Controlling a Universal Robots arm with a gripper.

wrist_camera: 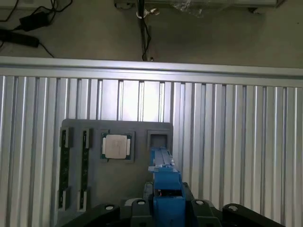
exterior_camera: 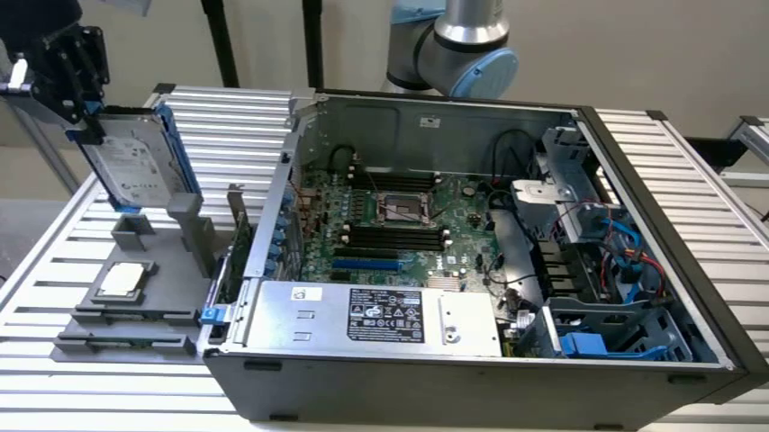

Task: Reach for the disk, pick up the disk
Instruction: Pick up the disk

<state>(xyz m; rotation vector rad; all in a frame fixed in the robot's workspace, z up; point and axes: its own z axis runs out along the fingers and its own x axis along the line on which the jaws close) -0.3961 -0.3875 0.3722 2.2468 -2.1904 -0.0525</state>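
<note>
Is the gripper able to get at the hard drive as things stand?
Probably yes: the gripper appears clamped on the hard drive at its blue-framed upper end, holding it roughly upright over the grey holder.

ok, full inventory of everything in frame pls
disk: 1, silver with blue frame, upright above the fixture
chip: 1, silver, in fixture's square pocket
fixture: 1, grey, on table at the exterior view's left
computer case: 1, dark grey, open, mid-table
motherboard: 1, green, inside case
power supply box: 1, silver with black label, case's near edge
table: 1, slatted aluminium
arm: 1, grey, blue caps, behind case
gripper: 1, black, shut on disk
</note>
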